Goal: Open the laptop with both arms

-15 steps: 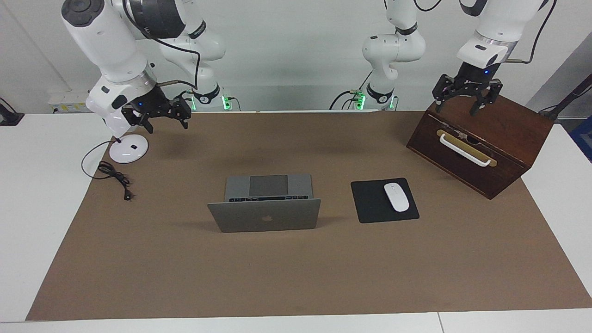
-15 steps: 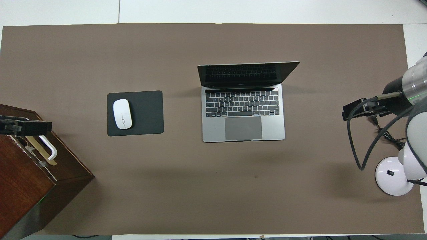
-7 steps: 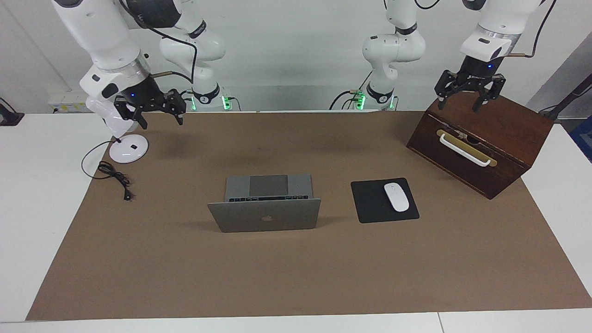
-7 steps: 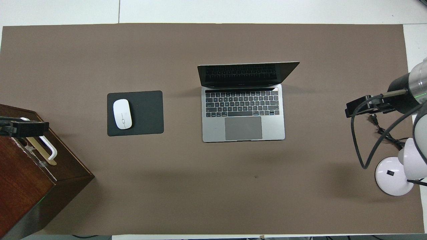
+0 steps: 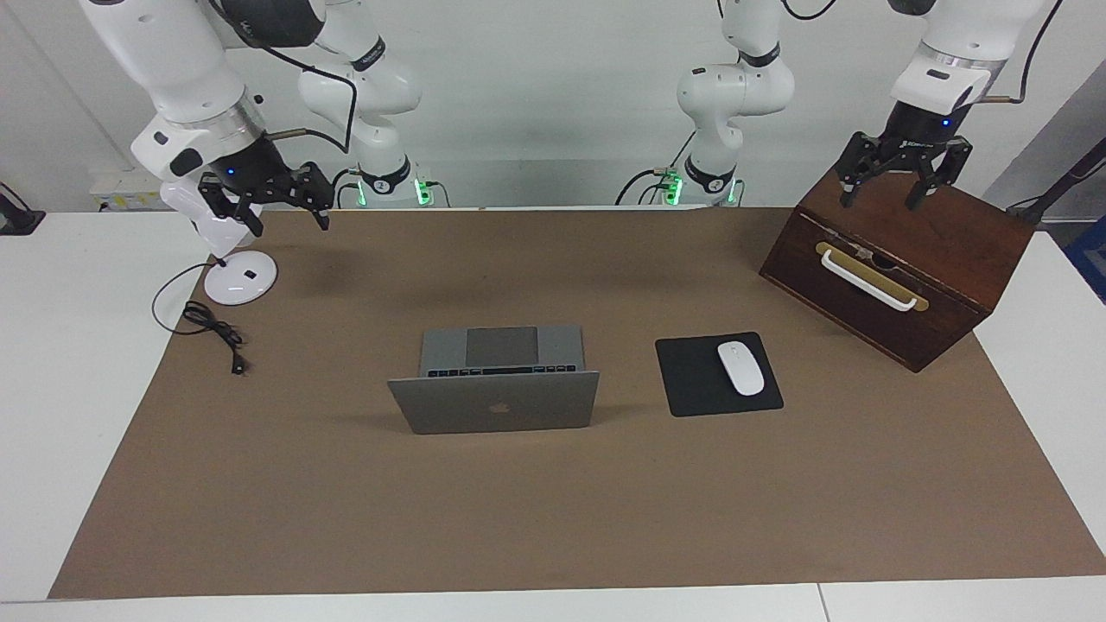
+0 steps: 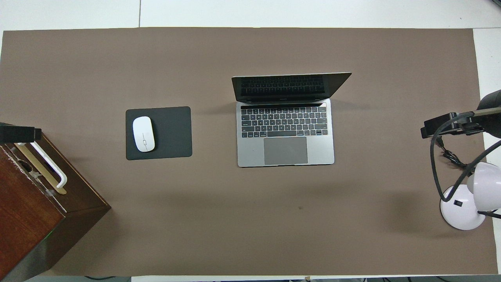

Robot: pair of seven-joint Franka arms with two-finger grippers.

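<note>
The silver-grey laptop (image 5: 494,403) (image 6: 285,150) stands open in the middle of the brown mat, its lid upright with the logo facing away from the robots and the keyboard and trackpad bare. Neither gripper touches it. My left gripper (image 5: 897,183) (image 6: 19,134) hangs open in the air over the wooden box at the left arm's end of the table. At the right arm's end, my right gripper (image 5: 289,216) (image 6: 442,129) hangs open over the mat's edge near the lamp base, with nothing between its fingers.
A black mouse pad (image 5: 691,380) (image 6: 172,133) with a white mouse (image 5: 740,368) (image 6: 143,134) lies beside the laptop toward the left arm's end. A dark wooden box (image 5: 942,259) (image 6: 27,211) with a white handle stands there too. A white lamp base (image 5: 240,278) (image 6: 462,211) and black cable (image 5: 212,326) sit at the right arm's end.
Both grippers have risen and drawn outward toward their own ends of the table. The laptop, mouse and box have not moved.
</note>
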